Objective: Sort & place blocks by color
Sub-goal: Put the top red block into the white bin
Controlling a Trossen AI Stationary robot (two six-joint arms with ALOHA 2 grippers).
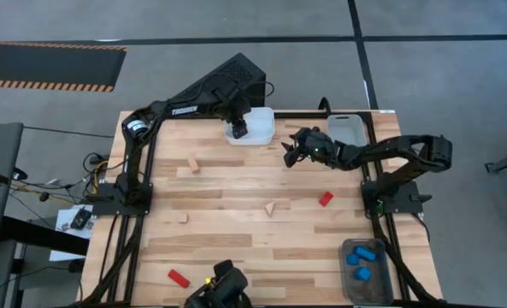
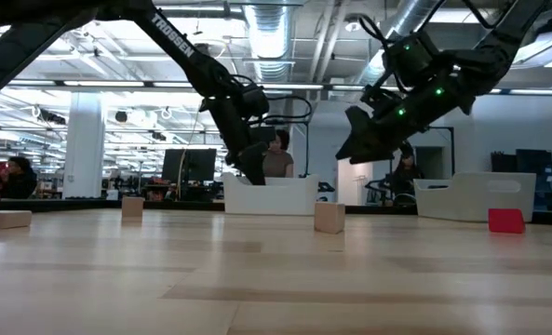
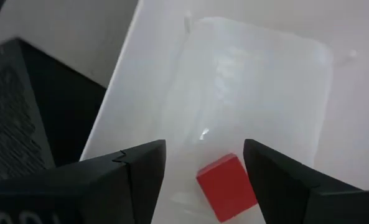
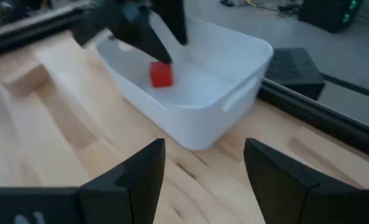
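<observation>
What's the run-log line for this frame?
left gripper: open over white bin | red cube: in bin, released | right gripper: open, above table, empty

A grey floor [image 1: 236, 21] with a hazard-striped mat [image 1: 48, 67] surrounds the wooden desk [image 1: 236, 184]; behind it, an open hall with ceiling ducts [image 2: 266, 23] and strip lights.

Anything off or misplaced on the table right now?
Nothing stands out. Blue blocks sit together in the grey bin, and a red cube is in the white bin under the open left gripper. Loose red blocks and wood blocks are just unsorted.
</observation>
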